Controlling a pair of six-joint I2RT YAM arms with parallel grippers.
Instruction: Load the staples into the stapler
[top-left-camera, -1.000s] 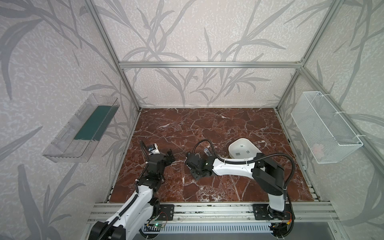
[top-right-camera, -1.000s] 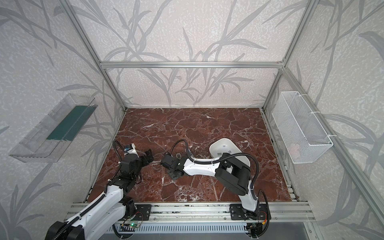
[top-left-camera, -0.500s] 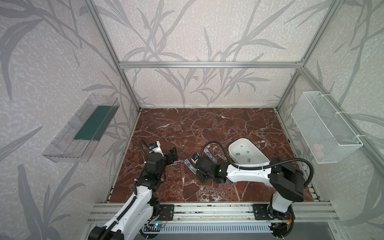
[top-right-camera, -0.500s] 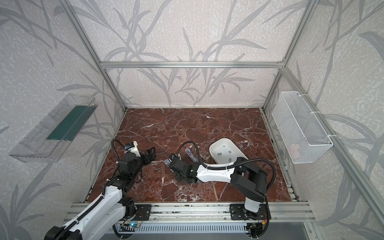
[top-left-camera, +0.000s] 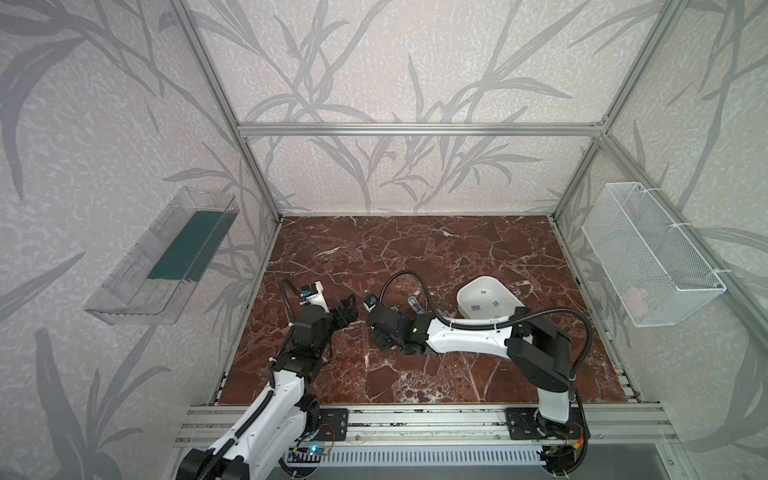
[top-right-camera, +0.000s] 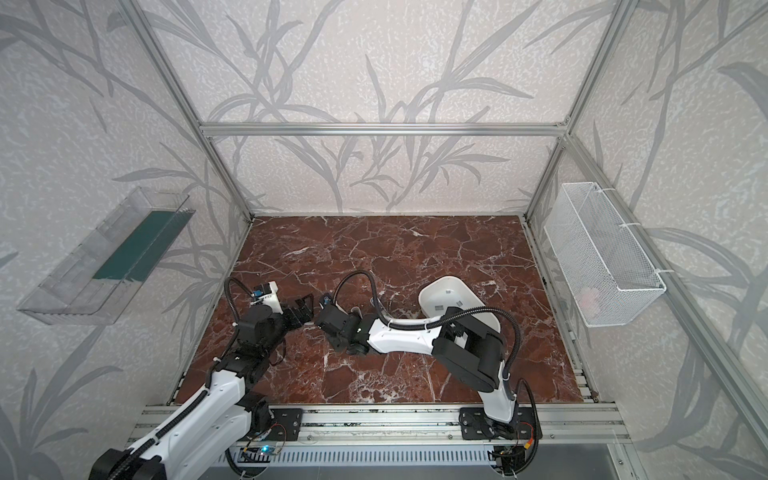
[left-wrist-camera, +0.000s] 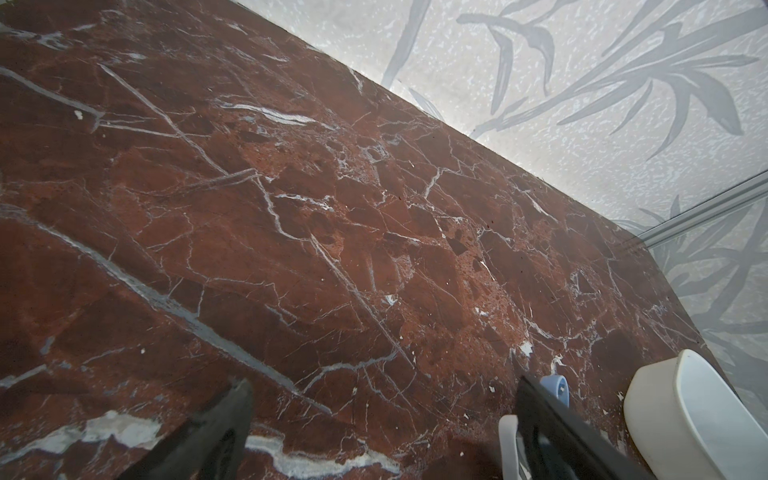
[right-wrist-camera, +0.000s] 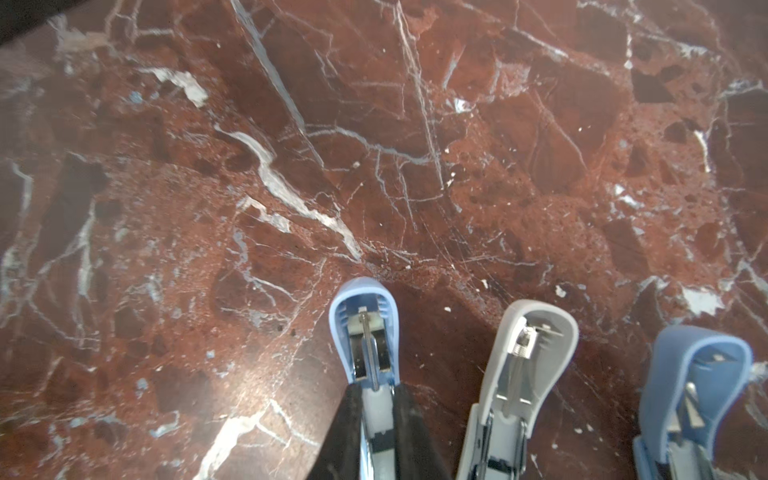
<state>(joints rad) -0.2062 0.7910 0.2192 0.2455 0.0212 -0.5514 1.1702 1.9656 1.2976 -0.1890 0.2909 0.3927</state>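
Red-brown marble worktop (top-left-camera: 415, 249) | white oval plastic tub (top-left-camera: 505, 294), in right half of worktop | left gripper (top-left-camera: 348, 311) wide open above left half, holding nothing | right gripper (right-wrist-camera: 380, 392) narrow, above blue plastic stapler (right-wrist-camera: 363, 316), grey plastic stapler (right-wrist-camera: 536, 345) just beside | staples (top-left-camera: 482, 292), small flat grey strips, lying inside tub

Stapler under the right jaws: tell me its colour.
Light blue stapler, shown best in the right wrist view.

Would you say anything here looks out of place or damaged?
Nothing stands out. In the right wrist view the light blue stapler, grey stapler and blue stapler are hinged open, springs showing, which suits loading. The right gripper is over the light blue one; the left gripper is open, empty.
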